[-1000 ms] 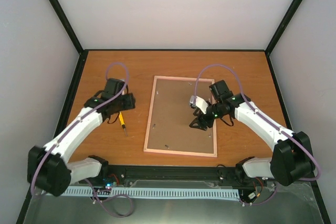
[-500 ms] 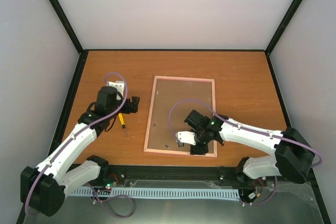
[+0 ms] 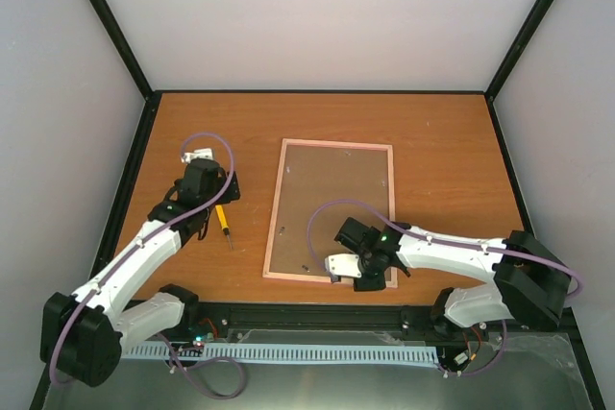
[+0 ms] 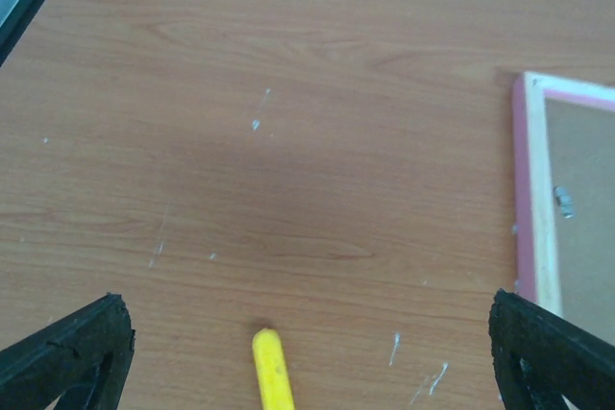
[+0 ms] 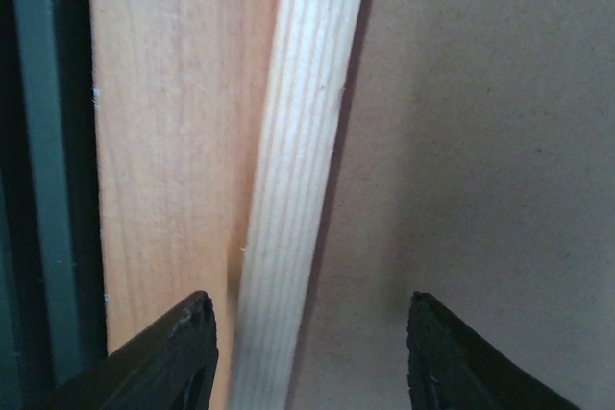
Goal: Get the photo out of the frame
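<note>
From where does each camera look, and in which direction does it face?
Top external: above and behind the arms, looking down at the table and frame; both arms show.
Left wrist: on the left arm, facing down at the screwdriver; open left pincer shows.
Right wrist: facing down, close above the frame's edge; right pincer straddles it.
All share the frame.

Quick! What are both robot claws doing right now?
Left gripper: open, holding nothing.
Right gripper: open, straddling the edge of the frame, not gripping it.
</note>
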